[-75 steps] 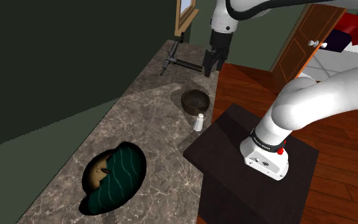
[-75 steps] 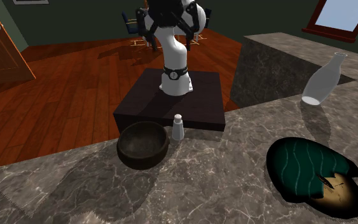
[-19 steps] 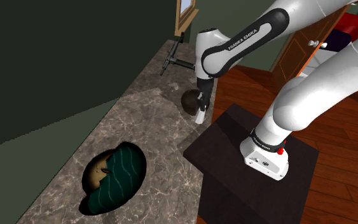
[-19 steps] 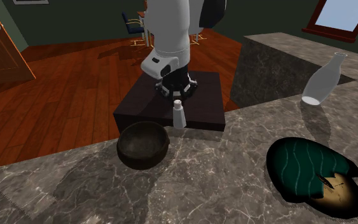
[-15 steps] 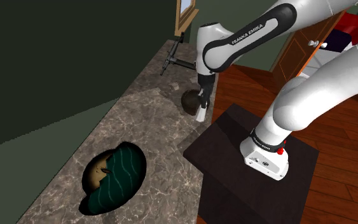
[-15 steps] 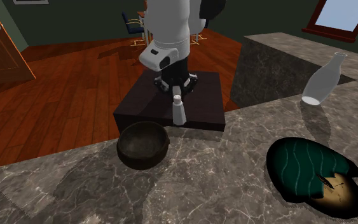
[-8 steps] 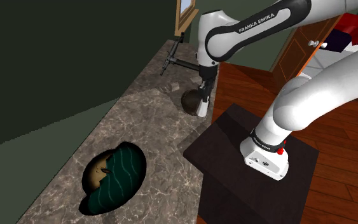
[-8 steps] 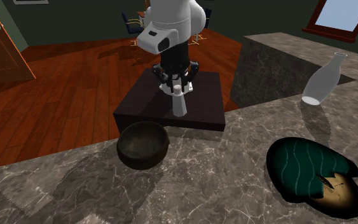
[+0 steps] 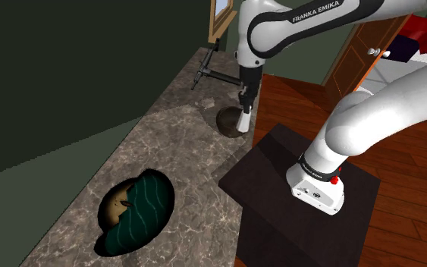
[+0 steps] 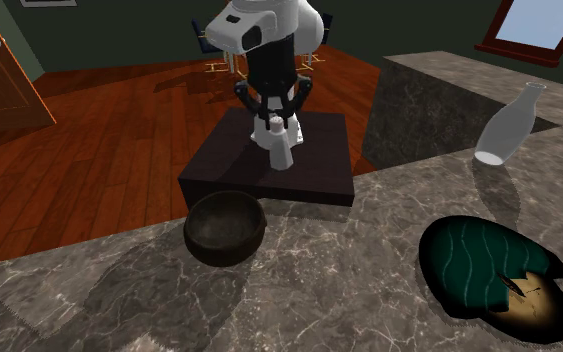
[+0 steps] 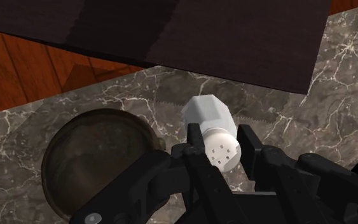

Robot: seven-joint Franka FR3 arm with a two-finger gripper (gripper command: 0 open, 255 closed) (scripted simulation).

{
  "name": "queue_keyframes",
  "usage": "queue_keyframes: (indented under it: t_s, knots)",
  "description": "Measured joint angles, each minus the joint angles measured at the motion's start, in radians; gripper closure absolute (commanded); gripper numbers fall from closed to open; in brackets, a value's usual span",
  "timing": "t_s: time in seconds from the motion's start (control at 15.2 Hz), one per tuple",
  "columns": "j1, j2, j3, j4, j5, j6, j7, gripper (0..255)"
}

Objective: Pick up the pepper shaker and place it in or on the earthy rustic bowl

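— Two black fingers of the end effector [image 11: 220, 137] were found closed on the pepper shaker [image 11: 210, 118], were they not?
— They were. The white, faceted shaker was clasped just below its holed cap, one finger on each side, so that the body was left hanging upright beneath the hand.
— And where was it placed?
— It was held in the air, clear of the marbled bench [image 10: 349, 290]. In the second exterior view the shaker [image 10: 281, 152] was seen under the end effector [image 10: 277, 125], higher than the dark bowl [image 10: 224, 245] and to its right, with the dark stand [image 10: 219, 165] behind it.
— Was it over the bowl?
— That could not be granted. From the wrist the bowl [image 11: 69, 137] was seen beside the shaker, not under it, and marbled bench was seen past the shaker's base. In the shoulder view the shaker [image 9: 244, 121] was overlapped with the near rim of the bowl [image 9: 225, 121], but that was judged to be the camera's line only.
— Why such height?
— It was judged that clearance over the rim was wanted, so that the bowl would not be knocked during a sideways carry.
— What was left?
— Transfer over the bowl, lowering and release were judged outstanding. The white bottle [image 10: 506, 125] was stood well apart and was judged no obstacle.
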Motion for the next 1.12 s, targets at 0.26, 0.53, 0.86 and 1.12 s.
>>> queue_keyframes:
  t_s: [0.26,0.53,0.86,1.12]
  knots:
    - [-0.037,0.080,-0.043,0.108,-0.040,-0.030,-0.052,255]
    - [-0.075,0.189,-0.093,0.231,-0.077,-0.046,-0.118,255]
    - [-0.100,0.292,-0.130,0.364,-0.097,-0.078,-0.172,255]
    - [-0.102,0.323,-0.134,0.343,-0.097,-0.026,-0.178,255]
